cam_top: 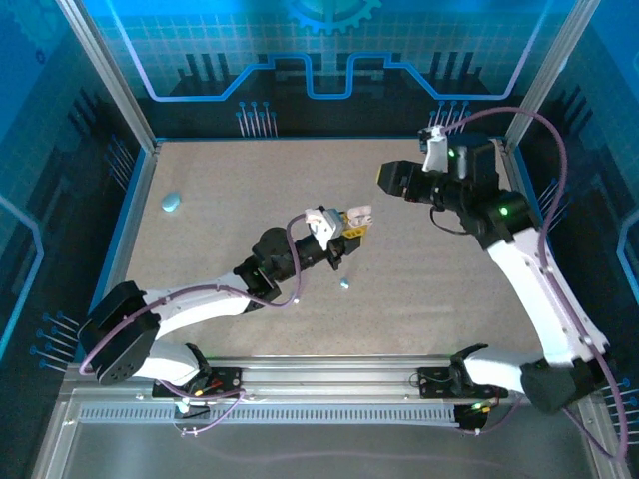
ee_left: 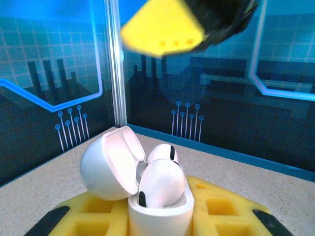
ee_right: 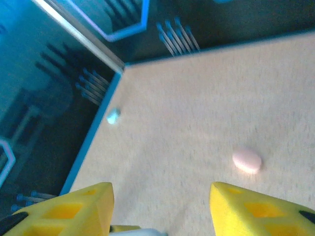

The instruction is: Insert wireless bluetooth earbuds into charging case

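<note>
My left gripper [cam_top: 351, 228] is shut on a white charging case [ee_left: 158, 212], which stands upright between its yellow pads [ee_left: 224, 206]. The case's lid [ee_left: 109, 164] is swung open to the left. Two white earbuds [ee_left: 162, 183] sit in the case, one behind the other, their rounded tops sticking out. My right gripper [cam_top: 387, 178] hangs open above and to the right of the case. Its yellow fingers [ee_right: 83, 206] stand partly apart with nothing between them. One of those fingertips [ee_left: 162, 29] shows blurred over the case in the left wrist view.
A light blue pebble-shaped case [cam_top: 172, 203] lies near the left wall. A tiny light blue piece [cam_top: 344, 284] lies on the table just in front of the left gripper. A pink rounded piece [ee_right: 247, 161] lies on the table. Walls enclose the table at the back and both sides.
</note>
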Tool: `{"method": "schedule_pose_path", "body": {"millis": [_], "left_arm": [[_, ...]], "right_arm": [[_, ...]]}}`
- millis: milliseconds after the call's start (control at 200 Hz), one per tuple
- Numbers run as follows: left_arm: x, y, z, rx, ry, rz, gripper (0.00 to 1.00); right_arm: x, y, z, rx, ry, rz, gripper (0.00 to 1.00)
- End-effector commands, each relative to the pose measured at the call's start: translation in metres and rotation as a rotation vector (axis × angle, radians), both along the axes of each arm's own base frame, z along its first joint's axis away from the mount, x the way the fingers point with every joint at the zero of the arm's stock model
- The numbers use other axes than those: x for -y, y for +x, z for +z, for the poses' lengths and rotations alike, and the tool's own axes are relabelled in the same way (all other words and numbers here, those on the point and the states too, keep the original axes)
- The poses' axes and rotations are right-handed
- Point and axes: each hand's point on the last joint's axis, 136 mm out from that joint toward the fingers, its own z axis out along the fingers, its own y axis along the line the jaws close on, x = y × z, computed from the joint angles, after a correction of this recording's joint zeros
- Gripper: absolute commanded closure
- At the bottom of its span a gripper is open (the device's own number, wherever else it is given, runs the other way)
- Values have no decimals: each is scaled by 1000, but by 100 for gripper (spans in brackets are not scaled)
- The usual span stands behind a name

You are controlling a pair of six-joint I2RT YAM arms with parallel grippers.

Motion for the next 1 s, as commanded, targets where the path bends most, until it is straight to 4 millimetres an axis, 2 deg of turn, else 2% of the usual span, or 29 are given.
{"method": "schedule_pose_path", "body": {"millis": [0,235,380,680,996], "left_arm": [[-4,-17,28,96,-44,-75,82],[-7,-21,32,103,-48,-103,82],[-8,-18,33,96,-55,-95,82],[-14,-8,34,64,-74,-56,82],[-15,-8,32,41,-70,-58,82]], "right_arm": [[-11,-22,-29,-207,-4,150,45],[-28,-26,-47,-312,-3,295,44],[-35,-35,-46,-317,13,372,45],[-31,-55,-44,-302,27,411,47],[-19,-48,-39,-258,27,337,46]]}}
